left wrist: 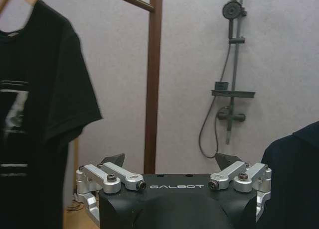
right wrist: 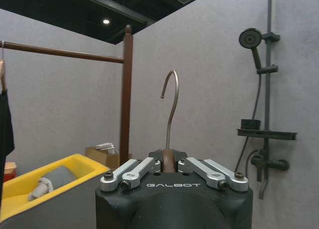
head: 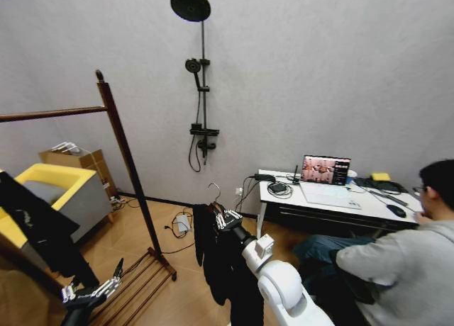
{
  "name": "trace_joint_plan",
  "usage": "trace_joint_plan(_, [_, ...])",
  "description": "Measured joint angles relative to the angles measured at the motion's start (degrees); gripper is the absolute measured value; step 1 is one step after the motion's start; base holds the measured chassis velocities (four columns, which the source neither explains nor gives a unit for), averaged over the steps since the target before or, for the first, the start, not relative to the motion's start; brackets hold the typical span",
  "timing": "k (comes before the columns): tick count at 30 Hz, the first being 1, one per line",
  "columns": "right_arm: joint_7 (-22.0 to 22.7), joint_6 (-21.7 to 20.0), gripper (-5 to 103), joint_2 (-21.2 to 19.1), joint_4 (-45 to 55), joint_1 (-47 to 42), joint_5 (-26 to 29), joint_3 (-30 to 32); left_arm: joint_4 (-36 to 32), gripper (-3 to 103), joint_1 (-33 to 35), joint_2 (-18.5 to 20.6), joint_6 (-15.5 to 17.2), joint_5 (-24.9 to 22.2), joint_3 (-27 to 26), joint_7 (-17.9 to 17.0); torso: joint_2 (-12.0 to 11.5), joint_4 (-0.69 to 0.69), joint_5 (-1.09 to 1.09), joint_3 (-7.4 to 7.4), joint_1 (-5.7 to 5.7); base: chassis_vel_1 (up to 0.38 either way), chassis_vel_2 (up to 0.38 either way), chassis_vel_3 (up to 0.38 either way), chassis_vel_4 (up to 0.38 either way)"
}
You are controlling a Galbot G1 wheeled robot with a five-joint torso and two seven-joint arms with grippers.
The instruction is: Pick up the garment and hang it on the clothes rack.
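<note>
Garment (head: 223, 269) seen at lower centre of head view, hung limp from hanger neck, which is pinched by right tool (head: 225, 218); metal hook (head: 214, 191) raised above tool. Clothes rack (head: 128, 163) stood at left of frame, well apart from garment. Left tool (head: 91, 292) held low at lower left near rack's slatted shelf, fingers spread, nothing gripped.

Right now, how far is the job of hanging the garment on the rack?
Pick-up looks done: the right tool is shut on the hanger of the black garment, held off the floor. Left: hooking it over the clothes rack rail. The left tool waits open, low beside the rack.
</note>
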Motion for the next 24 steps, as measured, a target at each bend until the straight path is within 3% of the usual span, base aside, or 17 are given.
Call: trace_joint_plan(24, [-0.40, 1.74, 10, -0.40, 0.46, -1.89, 0.01, 3.01, 0.00, 100, 0.00, 0.00, 0.00, 0.00, 0.00, 0.00, 0.00, 0.00, -0.01, 0.00, 0.00, 0.126, 0.122, 0.130, 0.125])
